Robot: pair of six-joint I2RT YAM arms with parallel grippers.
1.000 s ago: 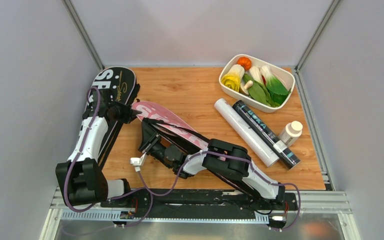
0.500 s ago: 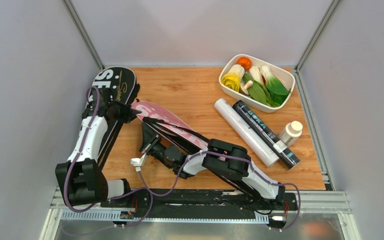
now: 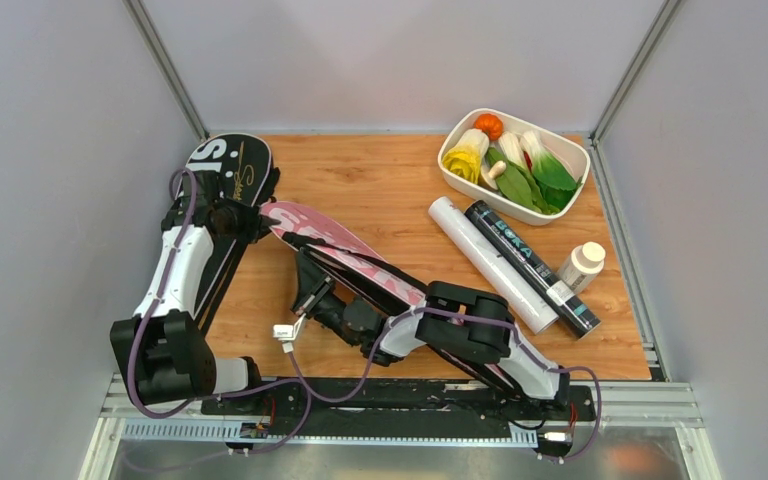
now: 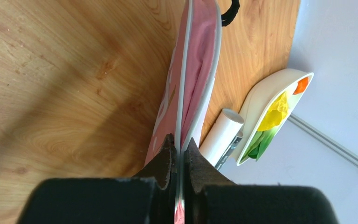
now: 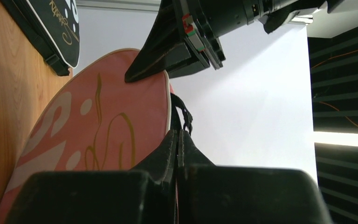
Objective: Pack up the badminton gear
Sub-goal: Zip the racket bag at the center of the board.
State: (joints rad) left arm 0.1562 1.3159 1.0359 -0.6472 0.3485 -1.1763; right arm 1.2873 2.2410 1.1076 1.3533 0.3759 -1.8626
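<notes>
The pink "SPORT" racket cover [image 3: 332, 240] lies slanted across the table's middle, held by both grippers. My left gripper [image 3: 256, 222] is shut on its far, rounded end. In the left wrist view the fingers [image 4: 168, 156] pinch the cover's white edge [image 4: 182, 93]. My right gripper [image 3: 308, 268] is shut on the cover's near edge. In the right wrist view [image 5: 177, 135] it grips beside a black cord [image 5: 182, 112]. The black "SPORT" cover [image 3: 225, 165] lies at the far left under my left arm. A white tube [image 3: 490, 265] and a black tube [image 3: 530, 265] lie side by side at the right. No rackets or shuttlecocks show.
A white bowl [image 3: 450, 175] of toy vegetables stands at the back right. A small white bottle [image 3: 582, 265] stands beside the tubes near the right edge. A small white tag [image 3: 285, 332] hangs on the cable by my right arm. Grey walls close in on three sides.
My right gripper has slid toward the near right along the pink cover's edge. The cover's far end and my left gripper have shifted slightly.
</notes>
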